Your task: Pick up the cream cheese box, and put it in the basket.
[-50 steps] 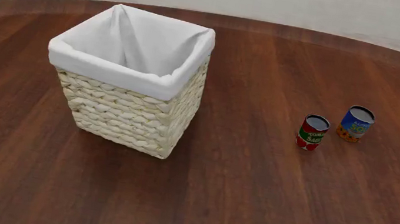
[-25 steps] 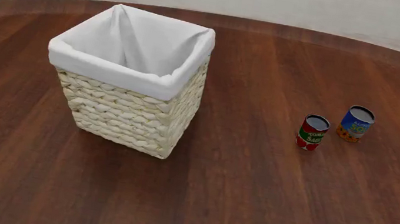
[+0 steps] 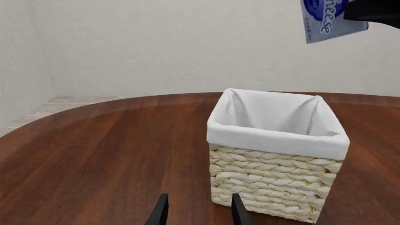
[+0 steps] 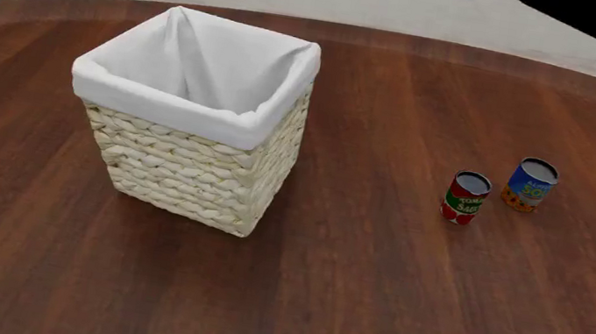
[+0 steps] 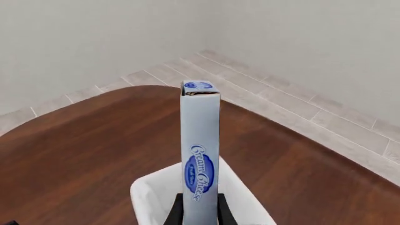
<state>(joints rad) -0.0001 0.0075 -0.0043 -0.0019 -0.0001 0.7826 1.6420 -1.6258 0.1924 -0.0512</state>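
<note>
At the near left the left end effector (image 3: 198, 212) idles low over the glossy wooden bench (image 4: 372, 302), its slim dark fingers parted and holding nothing, probably kept out of the way. Further right stands the square woven wicker basket (image 4: 198, 165), its white cloth liner folded smoothly over the rim. High above it, the right end effector (image 5: 198, 211) is clenched on the thin, flat cream cheese box (image 5: 200, 159), which it holds on edge, apparently to drop it cleanly into the opening.
</note>
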